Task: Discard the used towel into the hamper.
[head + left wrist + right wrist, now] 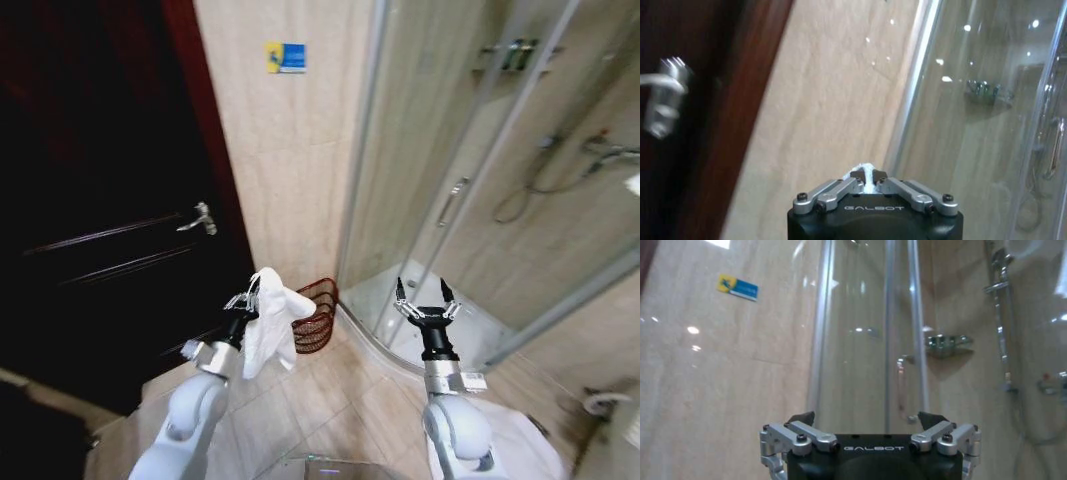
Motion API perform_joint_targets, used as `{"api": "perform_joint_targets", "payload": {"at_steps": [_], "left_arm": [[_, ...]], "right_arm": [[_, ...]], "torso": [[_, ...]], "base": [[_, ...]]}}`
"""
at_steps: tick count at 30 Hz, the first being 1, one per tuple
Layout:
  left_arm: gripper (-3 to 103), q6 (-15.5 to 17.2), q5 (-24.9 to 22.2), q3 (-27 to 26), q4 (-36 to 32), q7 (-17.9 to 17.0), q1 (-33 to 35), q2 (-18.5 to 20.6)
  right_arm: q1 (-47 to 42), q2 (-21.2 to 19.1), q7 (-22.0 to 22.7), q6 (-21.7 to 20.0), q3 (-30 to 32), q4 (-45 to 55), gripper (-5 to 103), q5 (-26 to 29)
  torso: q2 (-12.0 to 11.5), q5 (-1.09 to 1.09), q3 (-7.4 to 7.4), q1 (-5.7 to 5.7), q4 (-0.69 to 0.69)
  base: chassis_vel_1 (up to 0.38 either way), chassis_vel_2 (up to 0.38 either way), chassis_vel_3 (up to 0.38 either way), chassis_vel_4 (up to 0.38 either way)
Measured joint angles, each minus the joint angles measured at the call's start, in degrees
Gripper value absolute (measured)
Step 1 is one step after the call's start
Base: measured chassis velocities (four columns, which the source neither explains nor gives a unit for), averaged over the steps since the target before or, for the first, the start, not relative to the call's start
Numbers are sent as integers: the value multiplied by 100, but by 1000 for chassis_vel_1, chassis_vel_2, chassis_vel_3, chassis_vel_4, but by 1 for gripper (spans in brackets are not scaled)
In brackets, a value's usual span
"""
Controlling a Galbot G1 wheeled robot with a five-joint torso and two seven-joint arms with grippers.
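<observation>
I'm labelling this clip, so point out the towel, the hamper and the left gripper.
towel (272,320), head view, middle of the hanging white cloth.
hamper (318,318), head view, its wire side wall.
left gripper (247,296), head view, between its fingertips.

Head view looks down from above both arms toward the shower enclosure (470,200); both wrist views face forward, close behind their grippers, sharing that glass and tiled wall (833,110).

Both arms are rounded silver-grey shells ending in black wrists. The left gripper (869,181) and right gripper (867,421) have silver linkage fingers, black screws and black tips. Each black housing reads "GALBOT" in white.
</observation>
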Motion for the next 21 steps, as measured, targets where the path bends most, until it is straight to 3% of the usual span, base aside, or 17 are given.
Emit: {"api": "perform_joint_targets", "payload": {"at_steps": [3,9,17,21], "left_arm": [[5,-373,171,213,524,-234,-415,-83],[5,-433,413,297,805,-356,-639,-140],[5,-694,439,263,961,-204,-625,-269],[5,-626,384,265,908,-392,-608,-392]], "right_arm": [[-186,6,-32,84,-25,-9,100,-112],[-242,33,-38,102,-9,11,100,-162],[-180,50,112,211,-11,-27,100,-256],[-85,72,109,262,-36,-55,100,-236]], "torso": [[0,0,0,0,-4],[0,1,0,0,-5],[0,1,0,-1,0],[0,1,0,-1,-1]], "base": [[-129,-122,-110,-130],[-100,-110,-113,-87],[0,0,0,0],[0,0,0,0]]}}
